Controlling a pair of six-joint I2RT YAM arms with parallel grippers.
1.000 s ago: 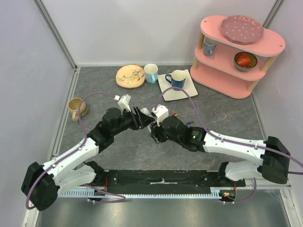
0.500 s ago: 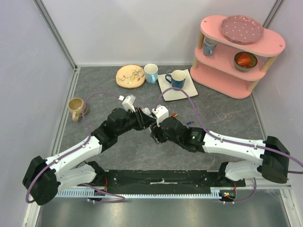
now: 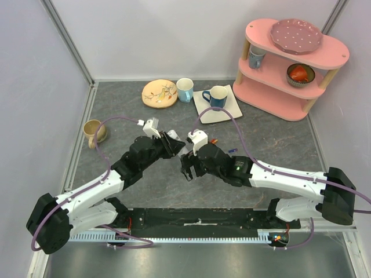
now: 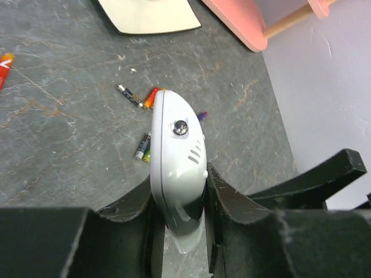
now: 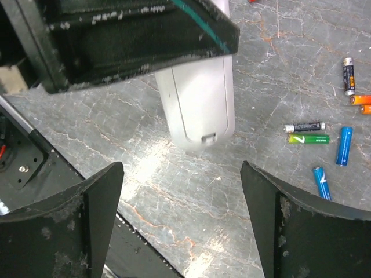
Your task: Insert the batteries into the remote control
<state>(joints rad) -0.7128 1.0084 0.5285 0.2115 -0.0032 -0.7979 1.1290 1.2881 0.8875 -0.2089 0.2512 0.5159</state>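
1. Top external view
   - Both arms reach inward and meet over the middle of the surface (image 3: 272,133).
   - The left pincer (image 3: 175,145) and the right pincer (image 3: 185,167) face each other, tips close together. What sits between them is too hidden to read here.

2. Left wrist view
   - The left pincer is clamped narrow on the remote control (image 4: 177,168), one finger pressed against each long side.
   - The remote control points away from the wrist, raised above the surface.
   - The batteries (image 4: 144,147) lie loose on the surface beyond its far end – a dark and green pair, with an orange one and another dark one farther off.

3. Right wrist view
   - The right pincer stands wide and holds nothing. Its fingers (image 5: 98,214) flank a bare patch of surface just short of the free end of the remote control.
   - The face turned to this camera shows a cover (image 5: 200,101) seated flush, with a latch tab (image 5: 207,138) at the end.
   - More batteries lie to the right, well clear of both pincers.

4. Step in hand (judgement)
   - Presenting the remote control for opening – no battery is loaded.
   - The next move calls for the right pincer to draw back from the remote control while the left pincer holds firm.
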